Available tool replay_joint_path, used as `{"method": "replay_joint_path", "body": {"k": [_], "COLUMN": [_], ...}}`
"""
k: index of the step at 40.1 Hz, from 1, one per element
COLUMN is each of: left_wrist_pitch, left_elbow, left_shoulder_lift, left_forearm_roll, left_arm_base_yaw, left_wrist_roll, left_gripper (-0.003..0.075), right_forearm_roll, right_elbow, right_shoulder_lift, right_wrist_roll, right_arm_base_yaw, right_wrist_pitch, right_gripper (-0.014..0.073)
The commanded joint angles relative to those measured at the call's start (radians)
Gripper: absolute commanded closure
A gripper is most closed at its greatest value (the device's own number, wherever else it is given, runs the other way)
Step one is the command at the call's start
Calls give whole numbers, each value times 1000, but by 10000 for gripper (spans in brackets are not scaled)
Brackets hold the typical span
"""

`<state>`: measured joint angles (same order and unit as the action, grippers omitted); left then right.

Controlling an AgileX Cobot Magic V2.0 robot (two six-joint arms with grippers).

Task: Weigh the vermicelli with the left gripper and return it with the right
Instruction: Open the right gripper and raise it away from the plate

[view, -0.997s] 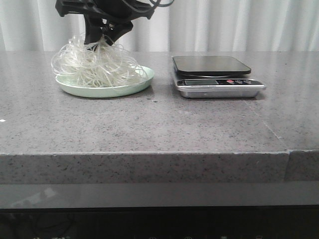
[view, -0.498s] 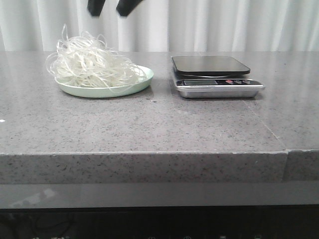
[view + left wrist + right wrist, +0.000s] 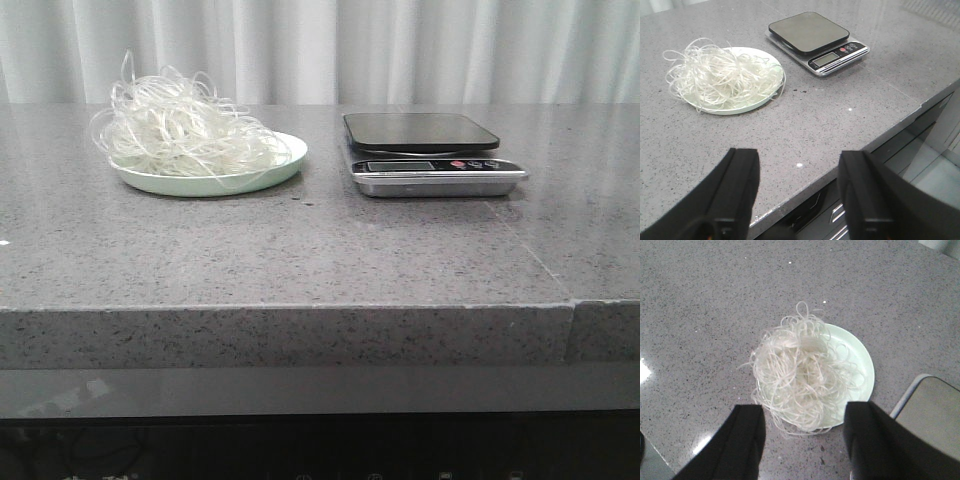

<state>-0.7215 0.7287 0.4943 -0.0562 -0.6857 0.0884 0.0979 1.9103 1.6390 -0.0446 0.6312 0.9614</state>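
The vermicelli (image 3: 178, 128) lies as a loose white tangle on the pale green plate (image 3: 272, 166), which stands on the grey speckled desk (image 3: 300, 250). Some strands hang over the rim of the plate on the side away from the scale, and a few loops stand up above the heap. The scale (image 3: 430, 152) stands near the plate but apart from it, with a strip of bare desk between them; its dark weighing platform carries nothing, and its small display and buttons face the front edge of the desk. In the front view no arm shows. In the left wrist view the left tool (image 3: 797, 192) is open, its two dark fingers (image 3: 737, 185) set wide apart with nothing between them. It hangs over the front edge of the desk, and both the plate and the scale lie well ahead of it, the plate ahead of one finger and the scale farther off toward the other. In the right wrist view the right tool (image 3: 805, 440) is open too and holds nothing. It hangs above the desk, close to the plate, so that the near rim of the plate and the lowest strands of the vermicelli (image 3: 800, 377) show in the gap between its fingers (image 3: 747, 440). A corner of the scale (image 3: 932, 412) shows beside one finger.
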Motion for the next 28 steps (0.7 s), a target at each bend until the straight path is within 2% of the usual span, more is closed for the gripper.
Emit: {"method": "replay_joint_path", "body": {"k": [1, 6, 14, 28], "left_wrist_pitch": [74, 74, 74, 74], "left_elbow": [26, 26, 26, 26], "left_shoulder_lift": [7, 7, 7, 7], "left_forearm_roll": [9, 9, 9, 9], "left_arm_base_yaw": [-6, -6, -6, -6], "left_wrist_roll": [5, 5, 5, 5], "left_gripper": [283, 283, 283, 283], "right_forearm_roll": [-15, -15, -15, -27], "right_elbow": [-142, -371, -656, -991], "right_shoulder_lift": [-161, -323, -551, -930], "right_wrist_roll": [-2, -2, 5, 14], "right_arm_base_yaw": [-4, -4, -24, -59], "right_wrist_pitch": [-157, -243, -263, -205], "right_gripper": [116, 116, 116, 116]}}
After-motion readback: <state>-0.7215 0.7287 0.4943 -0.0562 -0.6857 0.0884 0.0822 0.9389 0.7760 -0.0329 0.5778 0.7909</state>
